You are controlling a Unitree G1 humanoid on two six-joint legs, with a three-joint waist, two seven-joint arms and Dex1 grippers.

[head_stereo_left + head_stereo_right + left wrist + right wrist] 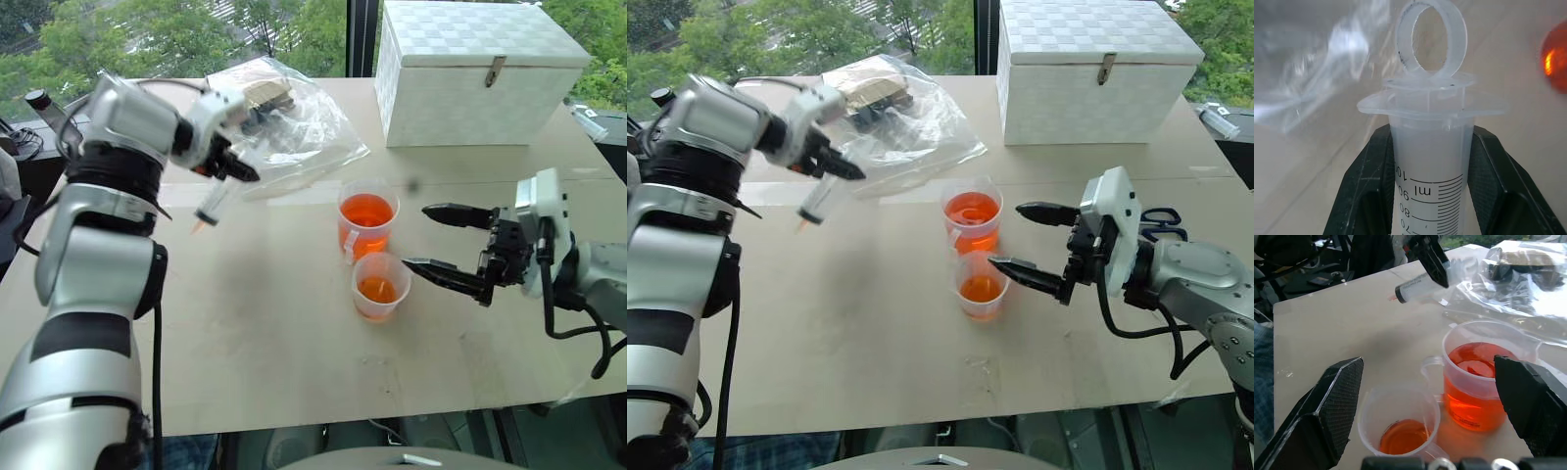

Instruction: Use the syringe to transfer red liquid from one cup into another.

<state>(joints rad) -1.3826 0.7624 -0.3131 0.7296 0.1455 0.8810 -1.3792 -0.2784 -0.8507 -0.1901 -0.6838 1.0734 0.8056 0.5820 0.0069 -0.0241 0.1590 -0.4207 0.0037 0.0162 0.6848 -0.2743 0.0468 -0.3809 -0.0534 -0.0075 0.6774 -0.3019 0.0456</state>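
At the upper left of the frame the left gripper (233,162) is clenched on the syringe (211,206), held above the table (265,333) with its pale tip pointing down. In the centre, the taller cup (367,221) holds much red liquid (367,211); the shorter cup (379,287) just below it holds little. At the right, the right gripper (446,242) is spread wide near the cups, grasping nothing.

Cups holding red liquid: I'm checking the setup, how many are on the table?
2: the taller cup mid-table, and the shorter cup just in front of it, touching or nearly touching.
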